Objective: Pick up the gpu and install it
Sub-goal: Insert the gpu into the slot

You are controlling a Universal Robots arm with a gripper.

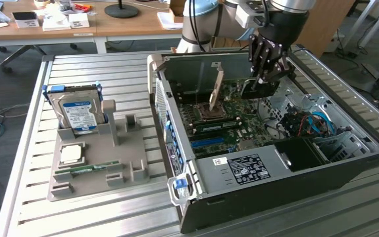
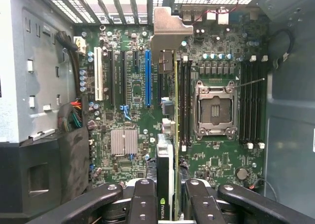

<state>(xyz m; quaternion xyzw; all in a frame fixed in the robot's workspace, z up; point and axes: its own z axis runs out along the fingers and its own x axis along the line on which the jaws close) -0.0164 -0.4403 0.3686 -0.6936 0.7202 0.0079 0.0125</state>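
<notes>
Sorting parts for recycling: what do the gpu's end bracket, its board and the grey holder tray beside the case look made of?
End bracket of the gpu: bare sheet metal, by its dull silver sheen and bent lip. Its board: thin green edge, probably fibreglass laminate. The holder tray: matte, even grey with blocky moulded shapes, likely plastic.

Arm (image 1: pixel 199 27): pale silver-grey tubular segments with a bluish tint at the joint. Wrist section is a glossy black housing. Claw (image 1: pixel 263 81): all black, built from stacked jointed links. Wrist view of the claw (image 2: pixel 170 207): chunky matte-black fingers (image 2: pixel 145 202) with rounded edges (four links side by side), each with a round grey pivot pin (image 2: pixel 145 181).
</notes>
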